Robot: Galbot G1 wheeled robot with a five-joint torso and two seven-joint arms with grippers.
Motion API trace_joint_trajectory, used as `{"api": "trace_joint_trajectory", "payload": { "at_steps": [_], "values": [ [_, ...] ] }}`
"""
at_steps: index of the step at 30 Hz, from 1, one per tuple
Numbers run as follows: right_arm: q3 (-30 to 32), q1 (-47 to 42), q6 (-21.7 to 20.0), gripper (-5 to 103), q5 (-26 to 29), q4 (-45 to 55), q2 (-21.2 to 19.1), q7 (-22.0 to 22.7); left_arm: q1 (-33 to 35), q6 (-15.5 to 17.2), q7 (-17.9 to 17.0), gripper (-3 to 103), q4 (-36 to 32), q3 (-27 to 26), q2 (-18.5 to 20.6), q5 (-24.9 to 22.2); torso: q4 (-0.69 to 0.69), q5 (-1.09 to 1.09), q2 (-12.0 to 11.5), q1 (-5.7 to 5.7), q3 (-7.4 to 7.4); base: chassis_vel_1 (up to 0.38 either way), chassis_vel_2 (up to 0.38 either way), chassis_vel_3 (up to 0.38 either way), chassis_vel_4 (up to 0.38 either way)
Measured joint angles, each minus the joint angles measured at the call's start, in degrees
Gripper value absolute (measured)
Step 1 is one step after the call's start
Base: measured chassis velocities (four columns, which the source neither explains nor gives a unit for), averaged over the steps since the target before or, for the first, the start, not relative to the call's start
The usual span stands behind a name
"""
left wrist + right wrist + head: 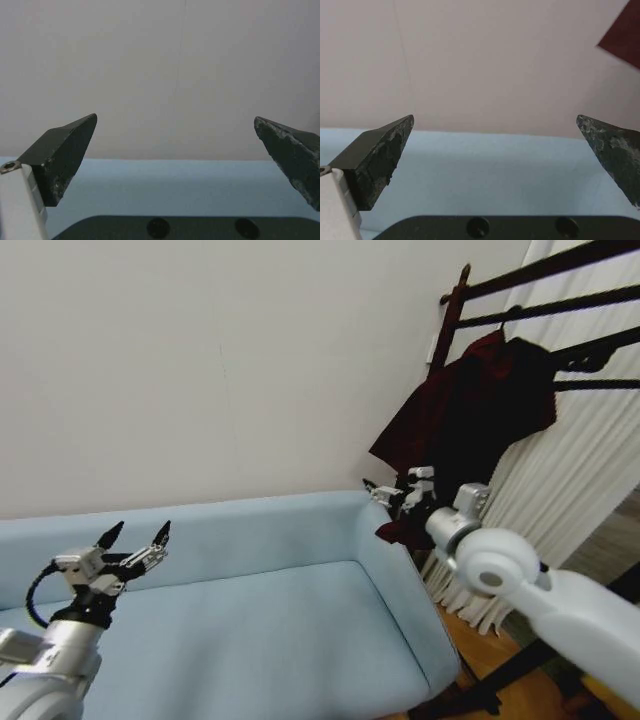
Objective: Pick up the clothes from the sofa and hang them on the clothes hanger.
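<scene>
A dark red garment [470, 410] hangs on the dark wooden clothes rack [452, 315] at the right, beside the sofa's arm. The light blue sofa [260, 620] spreads across the lower part of the head view with no clothing on its seat. My left gripper [135, 538] hovers over the sofa's left part, open and empty, facing the backrest [175, 185] and the wall. My right gripper [395, 492] is raised by the sofa's right arm, just in front of the garment's lower hem, open and empty. A corner of the red garment [625, 35] appears past its fingers [380, 155].
A plain white wall [200, 360] runs behind the sofa. A white pleated curtain [590, 470] hangs behind the rack. The rack's dark legs [500, 680] stand on wooden floor [485, 635] to the right of the sofa.
</scene>
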Motion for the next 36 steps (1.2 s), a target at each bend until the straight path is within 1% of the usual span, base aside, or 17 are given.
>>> {"api": "trace_joint_trajectory", "payload": {
  "at_steps": [2, 3, 5, 8, 12, 13, 14, 17, 18, 21, 23, 26, 27, 30, 32, 34, 36],
  "values": [
    [1.66, -3.88, 0.17, 100, -4.26, -0.03, 3.56, -1.26, 1.09, -0.05, -1.03, 100, -0.52, 0.38, -1.16, 1.26, 0.01, 0.0, 0.0, 0.01, 0.0, 0.0, 0.0, 0.0, 0.0],
    [1.66, -3.88, 0.17, 100, -4.26, -0.03, 3.56, -1.26, 1.09, -0.05, -1.03, 100, -0.52, 0.38, -1.16, 1.26, 0.01, 0.0, 0.0, 0.01, 0.0, 0.0, 0.0, 0.0, 0.0],
    [4.87, -9.26, 0.18, 100, -7.49, -0.21, 6.64, -2.98, 1.66, -0.44, -1.62, 100, -0.53, 1.17, -1.8, 2.51, -0.02, -0.01, -0.01, 0.01, 0.0, 0.0, 0.0, 0.0, 0.0],
    [7.8, -14.14, 0.18, 100, -10.89, -0.49, 8.87, -4.57, 2.3, -1.49, -1.71, 100, -0.51, 2.04, -2.47, 3.83, -0.05, 0.0, 0.0, 0.01, 0.0, 0.0, 0.0, 0.0, 0.0],
    [13.53, -24.01, 0.01, 100, -19.65, -0.62, 13.13, -9.34, 4.07, -7.29, 0.48, 100, 1.88, 3.49, -4.02, 6.62, -0.02, -0.02, 0.0, 0.01, 0.0, 0.0, 0.0, 0.0, 0.0],
    [13.53, -24.01, 0.01, 100, -19.65, -0.62, 13.13, -9.34, 4.07, -7.29, 0.48, 100, 1.88, 3.49, -4.02, 6.62, -0.02, -0.02, 0.0, 0.01, 0.0, 0.0, 0.0, 0.0, 0.0],
    [14.78, -25.99, -0.09, 100, -22.04, -0.72, 14.02, -11.26, 4.43, -9.0, 1.39, 100, 2.68, 3.69, -4.43, 7.24, -0.02, -0.01, 0.0, 0.01, 0.0, 0.0, 0.0, 0.0, 0.0],
    [17.51, -32.33, 0.76, 100, -32.42, -1.36, 17.74, -16.27, 4.86, -13.99, 3.86, 100, 5.51, 4.63, -5.99, 9.88, -0.03, -0.01, 0.0, 0.01, 0.0, 0.0, 0.0, 0.0, 0.0],
    [17.51, -32.33, 0.76, 100, -32.42, -1.36, 17.74, -16.27, 4.86, -13.99, 3.86, 100, 5.51, 4.63, -5.99, 9.88, -0.03, -0.01, 0.0, 0.01, 0.0, 0.0, 0.0, 0.0, 0.0],
    [17.65, -36.33, 2.12, 100, -40.05, -1.3, 22.04, -17.38, 4.87, -16.64, 4.54, 100, 7.62, 6.6, -7.67, 12.68, -0.02, -0.02, 0.0, 0.0, 0.0, 0.0, 0.0, 0.0, 0.0],
    [17.54, -38.32, 2.18, 100, -43.57, 0.08, 25.15, -17.59, 4.64, -18.16, 4.49, 100, 8.9, 8.25, -9.08, 15.41, -0.02, 0.0, 0.0, 0.01, 0.01, 0.0, 0.0, 0.0, 0.0],
    [17.68, -39.66, 2.04, 100, -45.67, 1.45, 27.07, -17.84, 4.51, -18.56, 4.27, 100, 9.26, 9.25, -10.28, 16.84, -0.01, -0.03, 0.0, 0.01, 0.0, 0.0, 0.0, 0.0, 0.0],
    [18.22, -41.63, 1.47, 100, -47.47, 3.37, 28.85, -18.28, 4.52, -18.57, 3.25, 100, 9.23, 10.62, -11.58, 17.97, -0.01, 0.0, 0.0, 0.01, 0.0, 0.0, 0.0, 0.0, 0.0],
    [19.65, -44.3, 0.19, 100, -48.29, 6.29, 30.38, -19.15, 4.73, -17.67, 1.86, 100, 8.54, 12.27, -13.31, 19.82, -0.03, -0.02, 0.0, 0.01, 0.0, 0.0, 0.0, 0.0, 0.0],
    [21.51, -46.87, -2.81, 100, -46.46, 10.05, 31.67, -19.1, 5.23, -15.37, 0.62, 100, 6.96, 13.94, -15.31, 21.55, -0.03, -0.01, 0.0, 0.0, 0.0, 0.0, 0.0, 0.0, 0.0],
    [23.03, -48.33, -6.09, 100, -42.49, 13.1, 32.47, -17.02, 5.69, -12.96, -0.74, 100, 5.5, 15.53, -16.54, 22.22, -0.02, -0.01, 0.0, 0.0, 0.0, 0.0, 0.0, 0.0, 0.0],
    [23.64, -48.76, -7.19, 100, -41.33, 13.95, 32.83, -16.31, 5.83, -11.98, -1.27, 100, 4.98, 16.29, -16.89, 22.5, -0.02, -0.01, 0.0, 0.0, 0.0, 0.0, 0.0, 0.0, 0.0]
  ]
}}
